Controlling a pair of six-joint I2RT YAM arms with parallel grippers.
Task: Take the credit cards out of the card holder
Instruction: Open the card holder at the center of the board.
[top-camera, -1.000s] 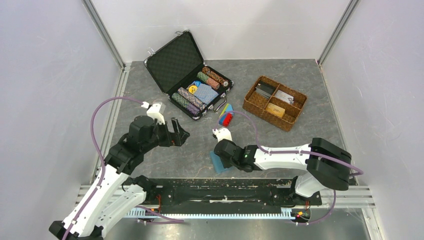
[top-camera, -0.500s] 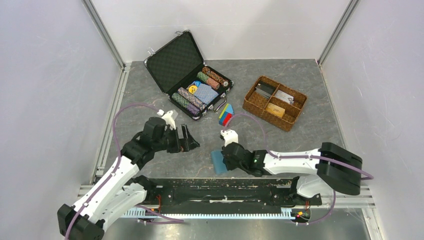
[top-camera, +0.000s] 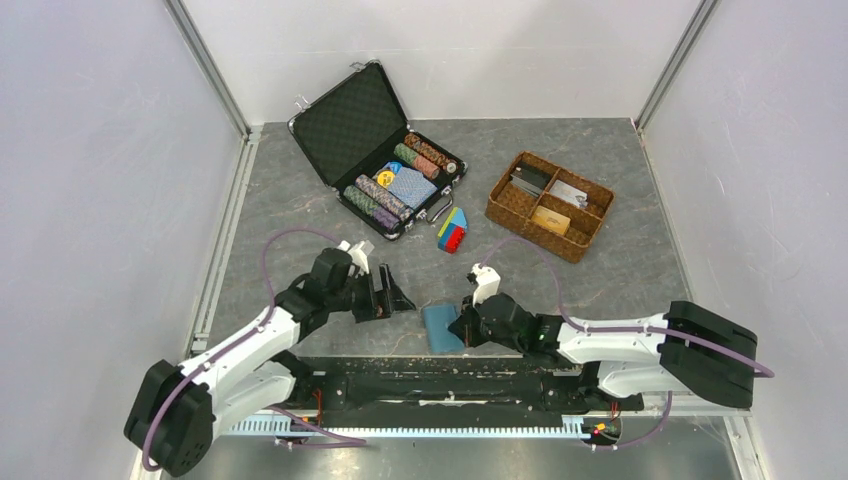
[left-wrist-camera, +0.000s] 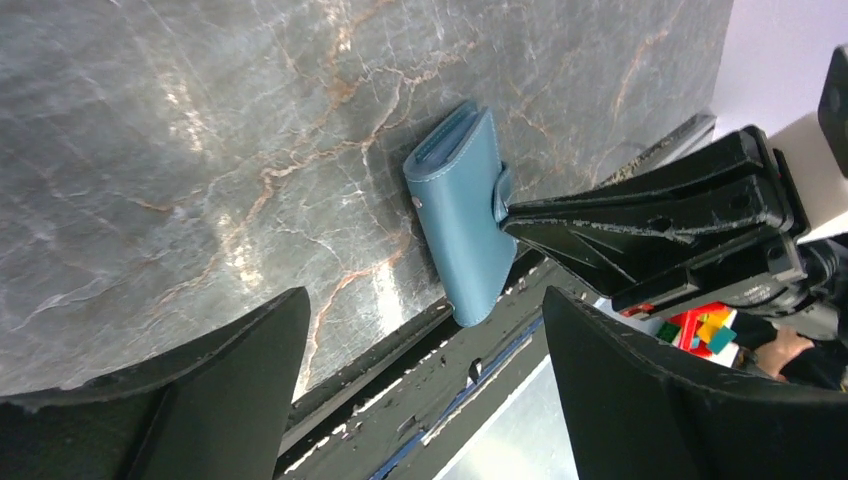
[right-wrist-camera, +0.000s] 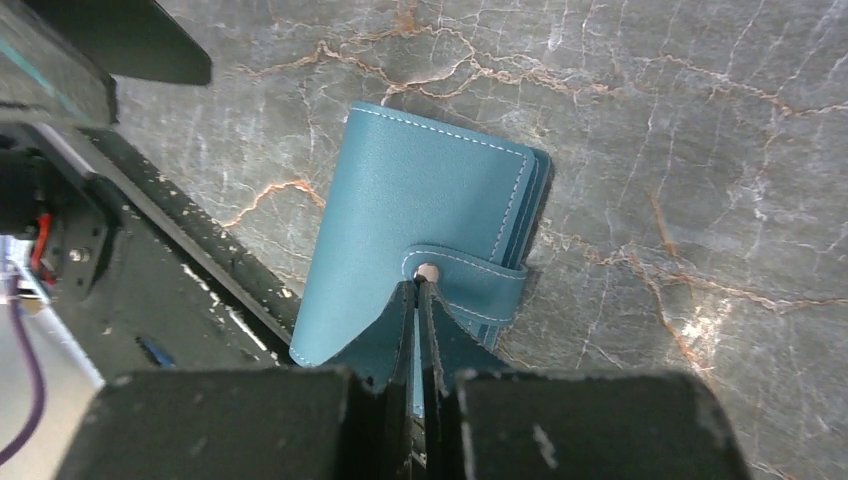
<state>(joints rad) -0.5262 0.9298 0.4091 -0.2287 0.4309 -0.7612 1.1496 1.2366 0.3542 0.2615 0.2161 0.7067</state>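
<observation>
- Top view: the small, flat, light-blue folding card holder (top-camera: 438, 327) lay shut on the grey marbled worktop (top-camera: 600, 270), at its near edge and against the black base rail (top-camera: 420, 372). The right jaws met the holder on its right side. The left jaws stood just left of it, not touching. The black chip case (top-camera: 385, 165) and the brown wicker tray (top-camera: 548, 205) sat well beyond the holder, so there was open room on its far side.
- Left wrist view: the left jaws were spread wide and held nothing, with the holder (left-wrist-camera: 458, 225) ahead of them. The sound move, in my judgement, was to pin the holder's body with these jaws while the other arm worked the clasp.
- Right wrist view: the right jaws were pressed together, their tips at the metal snap on the holder's closing tab (right-wrist-camera: 480, 290). Whether they nipped the tab could not be told. No credit cards showed. The holder's near corner ran along the rail, so any pull was best directed to its far side, or it might slip off the edge.
</observation>
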